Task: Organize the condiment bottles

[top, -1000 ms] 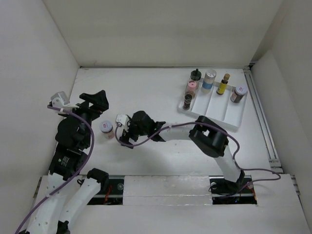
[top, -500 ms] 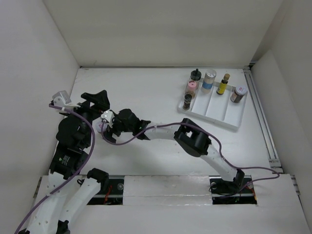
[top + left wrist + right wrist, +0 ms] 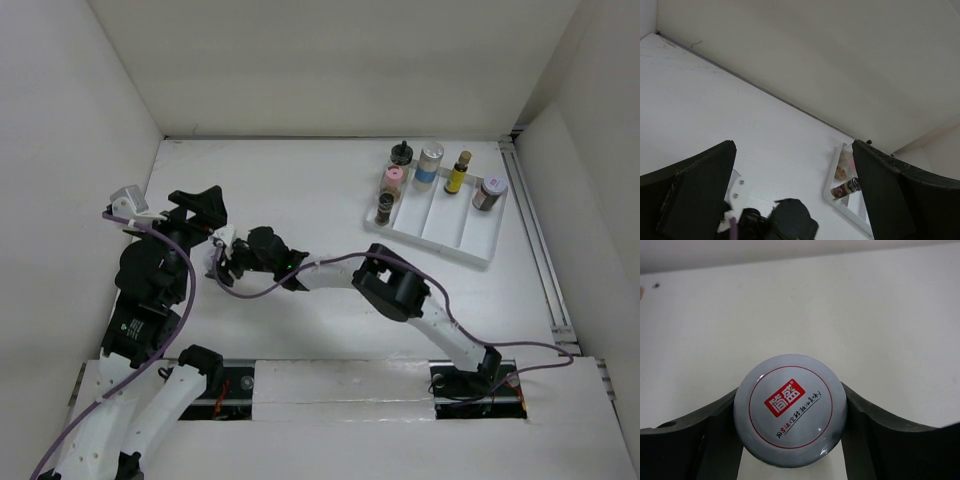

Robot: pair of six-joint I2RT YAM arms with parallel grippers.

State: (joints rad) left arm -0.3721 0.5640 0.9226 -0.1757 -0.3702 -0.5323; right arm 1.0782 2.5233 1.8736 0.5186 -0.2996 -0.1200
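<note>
A jar with a grey lid bearing a red mark (image 3: 790, 410) stands on the white table, left of centre. My right gripper (image 3: 790, 412) is down over it, and its dark fingers (image 3: 715, 435) press both sides of the lid. From above, the right gripper (image 3: 222, 262) hides part of the jar. My left gripper (image 3: 195, 202) hovers open just behind it, holding nothing. The other condiment bottles stand in the white tray (image 3: 445, 235): black-capped (image 3: 401, 153), silver-lidded (image 3: 431, 165), slim yellow (image 3: 458, 172), pink-lidded (image 3: 393, 182), small dark (image 3: 385, 207), and a red-marked lid (image 3: 489, 192).
The tray sits at the back right, with bare compartments at its near side. White walls enclose the table on three sides. A metal rail (image 3: 540, 260) runs along the right edge. The right arm stretches across the table's middle towards the left.
My right gripper has moved left over the lone jar and its jaws have closed in onto the lid. The left arm has stayed put.
</note>
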